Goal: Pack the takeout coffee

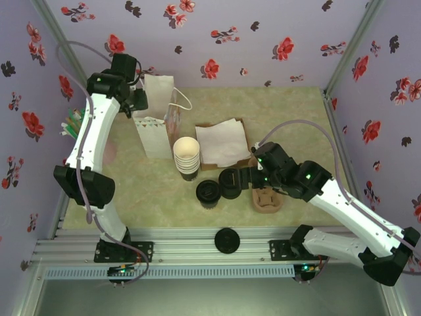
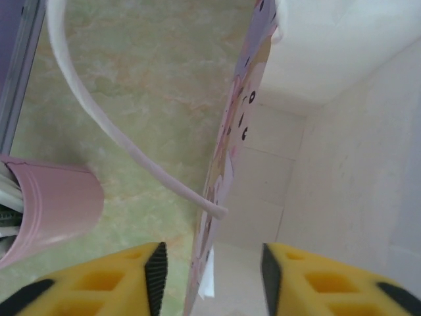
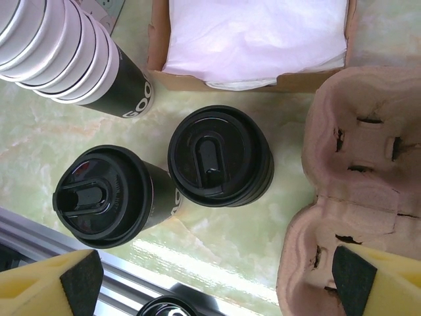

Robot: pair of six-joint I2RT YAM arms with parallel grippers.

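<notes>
My right jaws: wide, empty. Takeout coffee upright, off-centre toward tabletop's near edge; spare lids sit dead ahead instead. Right arm nearer.

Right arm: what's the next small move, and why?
Probably shift the right pincer leftward until the takeout coffee sits between its fingers. The pincer is open but lined up with the stack of spare lids. The lidded cup with the dark, lettered wall lies off toward one finger. Centring first should keep the pincer from closing on the lids instead.
</notes>
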